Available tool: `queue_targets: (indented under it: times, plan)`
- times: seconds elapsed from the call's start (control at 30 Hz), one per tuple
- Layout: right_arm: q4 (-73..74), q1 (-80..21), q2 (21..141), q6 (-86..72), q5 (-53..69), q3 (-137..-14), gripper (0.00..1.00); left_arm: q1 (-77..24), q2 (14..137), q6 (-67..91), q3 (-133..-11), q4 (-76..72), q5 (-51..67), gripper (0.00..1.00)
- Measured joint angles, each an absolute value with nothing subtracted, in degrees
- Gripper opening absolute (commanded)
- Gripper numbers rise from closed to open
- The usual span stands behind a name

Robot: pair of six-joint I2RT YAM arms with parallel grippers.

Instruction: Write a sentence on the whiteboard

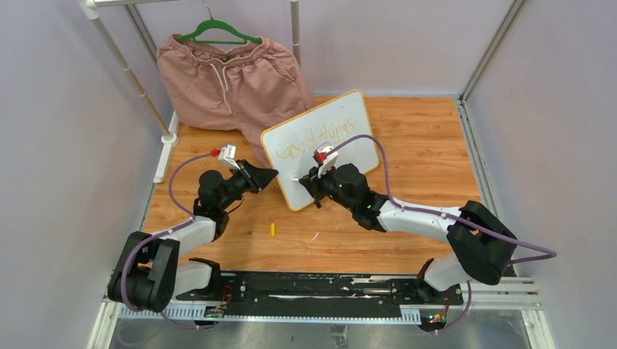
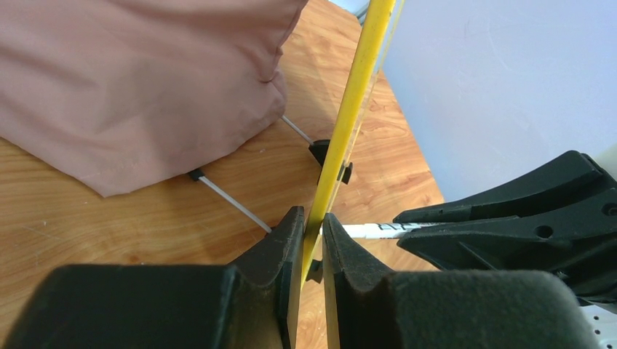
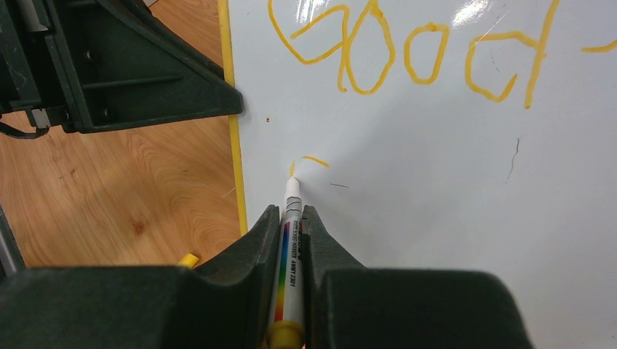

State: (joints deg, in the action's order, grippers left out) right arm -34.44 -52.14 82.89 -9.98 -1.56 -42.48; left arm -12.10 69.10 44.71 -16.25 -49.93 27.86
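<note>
Two black grippers meet mid-table. The right gripper [image 3: 291, 212] pinches one marker [image 3: 289, 251], its tip touching the whiteboard [image 3: 436, 218] just below the orange sentence [image 3: 407, 54]. The left gripper [image 2: 313, 218] is clamped on the board's yellow left edge, and the board stands tilted. One small yellow piece [image 1: 273, 229] lies on the wood table [image 1: 407, 225]. Beyond, one pair of pink shorts [image 1: 225, 87] hangs before pale walls.

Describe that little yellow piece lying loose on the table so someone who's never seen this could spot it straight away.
On the wooden table, the whiteboard stands near the middle. On the bare wood in front of its near left corner lies the little yellow piece. It is short and stubby, the only loose yellow thing, lying apart from the board's yellow frame.
</note>
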Motion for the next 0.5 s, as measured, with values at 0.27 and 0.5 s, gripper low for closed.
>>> queue_targets:
  times: [0.27, 0.5]
  plan:
    - [-32.7, -52.1, 82.4, -10.0, -1.8, -41.8, 0.0, -12.1, 69.0, 44.5, -16.3, -49.7, 27.8, 0.19]
    - [-30.9, -52.1, 81.4, -9.8, -3.2, -40.4, 0.0, -12.1, 68.9, 44.5, -16.3, -49.6, 27.8, 0.19]
